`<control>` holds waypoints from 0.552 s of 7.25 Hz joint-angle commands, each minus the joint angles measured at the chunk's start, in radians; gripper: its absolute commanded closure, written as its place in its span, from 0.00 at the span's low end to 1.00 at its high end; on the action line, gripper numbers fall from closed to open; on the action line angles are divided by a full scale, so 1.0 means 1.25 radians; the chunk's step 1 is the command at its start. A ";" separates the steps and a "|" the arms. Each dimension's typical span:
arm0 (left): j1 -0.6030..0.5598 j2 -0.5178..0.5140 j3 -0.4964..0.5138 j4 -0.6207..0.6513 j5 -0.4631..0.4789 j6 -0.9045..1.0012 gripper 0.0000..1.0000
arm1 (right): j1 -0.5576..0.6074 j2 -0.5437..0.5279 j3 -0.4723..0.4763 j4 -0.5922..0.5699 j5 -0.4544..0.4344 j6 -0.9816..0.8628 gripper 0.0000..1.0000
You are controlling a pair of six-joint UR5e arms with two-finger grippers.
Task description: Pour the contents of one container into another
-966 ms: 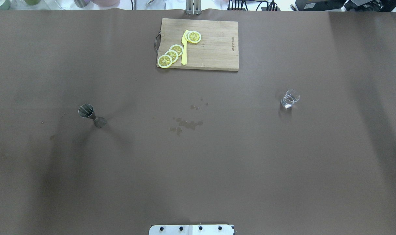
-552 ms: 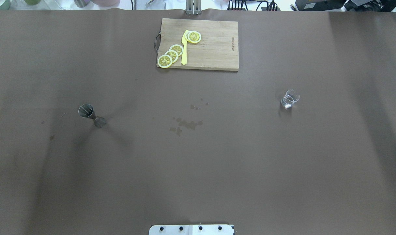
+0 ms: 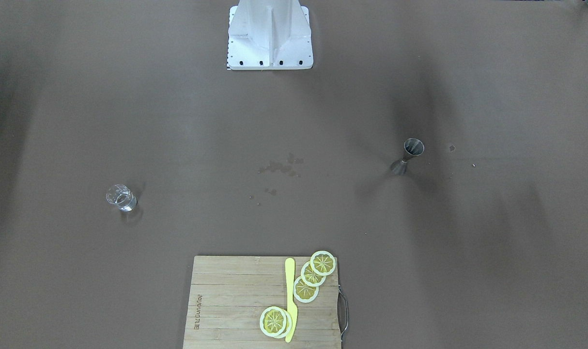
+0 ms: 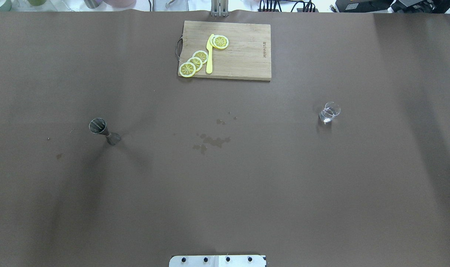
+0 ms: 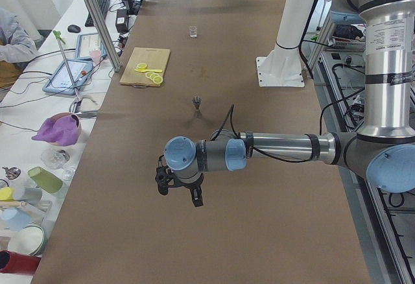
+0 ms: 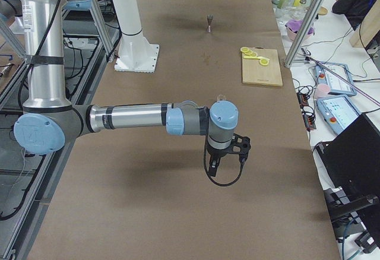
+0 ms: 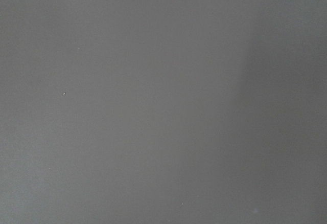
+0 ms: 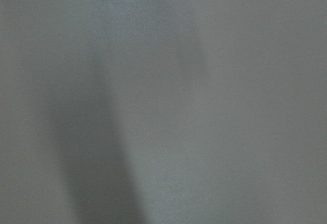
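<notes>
Left gripper [image 5: 179, 194] hangs fingers-down over the brown table [image 5: 272, 232]; how wide it stands, cannot tell from this side angle. Well beyond it the jigger [image 4: 103, 131] stands upright. Right gripper [image 6: 221, 164] is also over the brown cover, its width unreadable. The clear glass [image 4: 329, 112] sits past its wrist, mostly hidden behind it in the right side view. Farther out are wet spots [image 4: 212, 140], then the cutting board [image 4: 243, 55] with lemon slices [image 4: 195, 61] and a yellow knife [image 4: 209, 55]. Both wrist cameras show only blank brown surface.
</notes>
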 commanded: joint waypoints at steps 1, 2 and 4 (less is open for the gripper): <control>-0.004 0.005 -0.025 0.012 0.067 0.193 0.02 | 0.000 0.000 0.000 0.000 0.002 -0.036 0.00; -0.006 0.009 -0.040 0.013 0.129 0.250 0.02 | 0.000 0.000 -0.001 0.000 0.003 -0.036 0.00; -0.017 0.056 -0.045 0.011 0.154 0.250 0.02 | 0.000 0.000 0.002 -0.001 0.005 -0.036 0.00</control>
